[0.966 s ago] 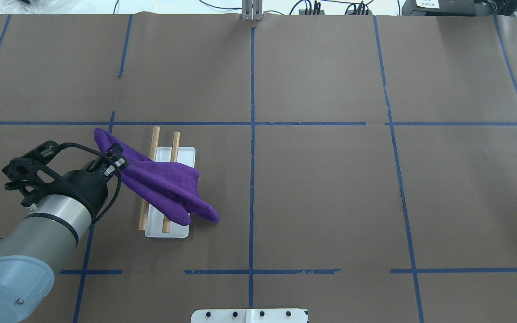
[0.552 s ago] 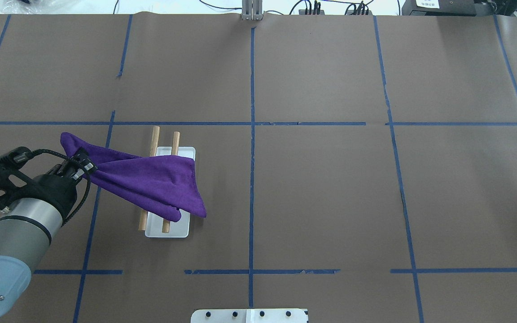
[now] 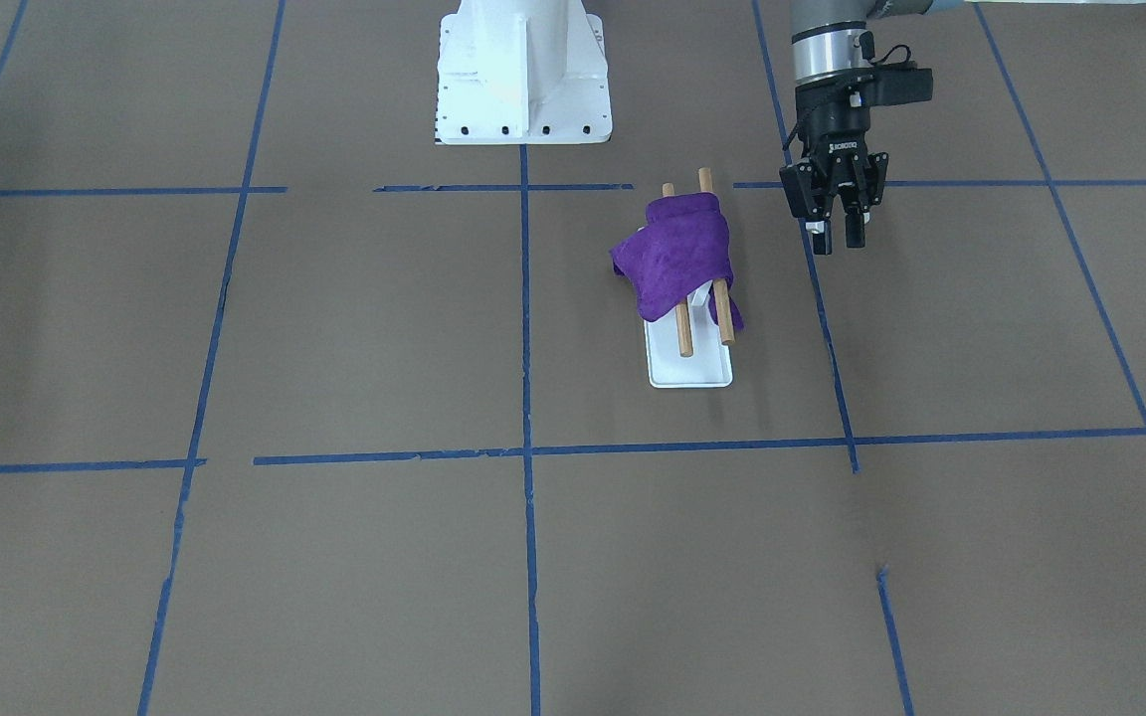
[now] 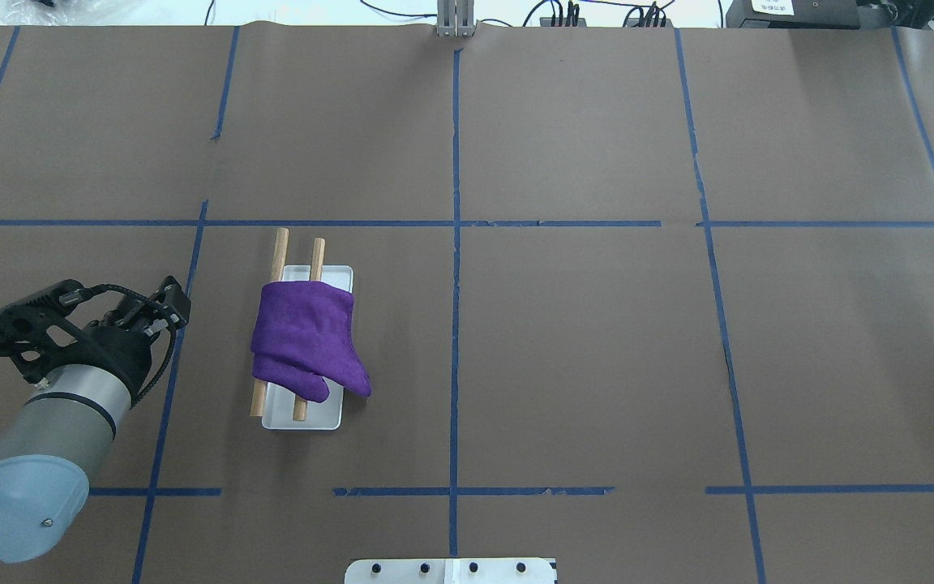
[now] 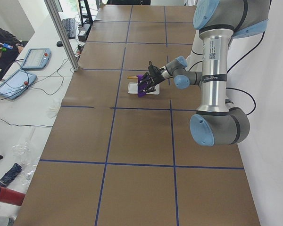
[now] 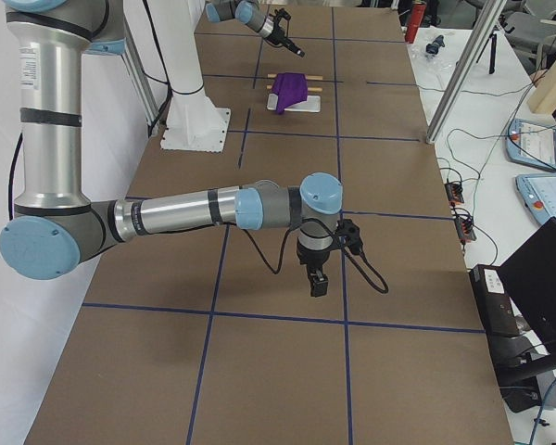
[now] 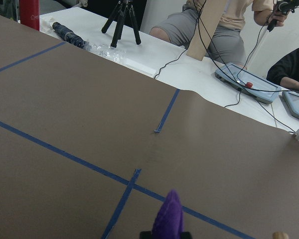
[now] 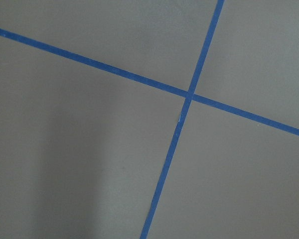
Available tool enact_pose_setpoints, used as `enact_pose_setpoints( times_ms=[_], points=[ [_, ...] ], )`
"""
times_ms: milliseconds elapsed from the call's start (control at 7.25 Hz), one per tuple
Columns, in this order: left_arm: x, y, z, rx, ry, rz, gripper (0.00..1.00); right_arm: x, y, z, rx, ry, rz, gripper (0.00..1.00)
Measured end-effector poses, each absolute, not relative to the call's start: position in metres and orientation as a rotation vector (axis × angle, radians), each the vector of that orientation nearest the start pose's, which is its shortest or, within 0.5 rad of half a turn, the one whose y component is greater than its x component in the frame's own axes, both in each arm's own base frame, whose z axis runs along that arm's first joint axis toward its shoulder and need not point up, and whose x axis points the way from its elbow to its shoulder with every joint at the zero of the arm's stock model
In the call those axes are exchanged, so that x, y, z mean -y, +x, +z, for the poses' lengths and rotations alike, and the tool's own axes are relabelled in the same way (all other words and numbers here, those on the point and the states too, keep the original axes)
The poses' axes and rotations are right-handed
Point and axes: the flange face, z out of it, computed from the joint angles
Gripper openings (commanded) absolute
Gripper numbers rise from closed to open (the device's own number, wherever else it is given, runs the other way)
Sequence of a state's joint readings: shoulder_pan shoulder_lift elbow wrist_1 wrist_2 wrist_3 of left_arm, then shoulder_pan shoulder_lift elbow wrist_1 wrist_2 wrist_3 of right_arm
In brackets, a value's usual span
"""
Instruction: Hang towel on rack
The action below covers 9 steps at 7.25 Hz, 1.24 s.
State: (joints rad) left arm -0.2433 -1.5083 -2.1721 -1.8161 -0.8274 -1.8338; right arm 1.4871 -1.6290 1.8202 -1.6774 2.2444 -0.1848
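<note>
One towel (image 4: pixel 305 341), seemingly across both rods (image 4: pixel 280 253)

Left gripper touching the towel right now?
Apart. The overhead view shows a strip of table between the left gripper and the towel, which hangs over the rack rods; the front-facing view shows the same gap.

Here's the table (image 4: pixel 580 341), a wide surface under brown paper, crossed by blue tape lines (image 4: pixel 456 324) that cut it into big rectangles. In the cell just on the robot's left of the centre line stands the rack (image 4: pixel 323 415), its flat white base flush on the paper, long side running away from the robot. At the near edge, dead centre, the white bolted pedestal (image 3: pixel 521 70) sits on the table, well apart from the rack.
</note>
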Motion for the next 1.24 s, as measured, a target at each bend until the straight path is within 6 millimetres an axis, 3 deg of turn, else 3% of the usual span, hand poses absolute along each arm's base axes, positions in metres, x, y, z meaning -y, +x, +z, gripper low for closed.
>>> enact_pose_setpoints(
  times_ms=[276,552,1241],
  points=[
    [0.303,0.368,0.375,-0.737,0.670,-0.687,1.00,0.471,0.032,0.582,0.669,0.119,-0.295,1.00],
    [0.322,0.353,0.375,-0.699,0.620,-0.589,1.00,0.467,0.034,0.594,0.669,0.097,-0.286,1.00],
    [0.396,0.264,0.383,-0.613,0.507,-0.196,1.00,0.462,0.051,0.601,0.683,0.094,-0.242,1.00]
  ],
)
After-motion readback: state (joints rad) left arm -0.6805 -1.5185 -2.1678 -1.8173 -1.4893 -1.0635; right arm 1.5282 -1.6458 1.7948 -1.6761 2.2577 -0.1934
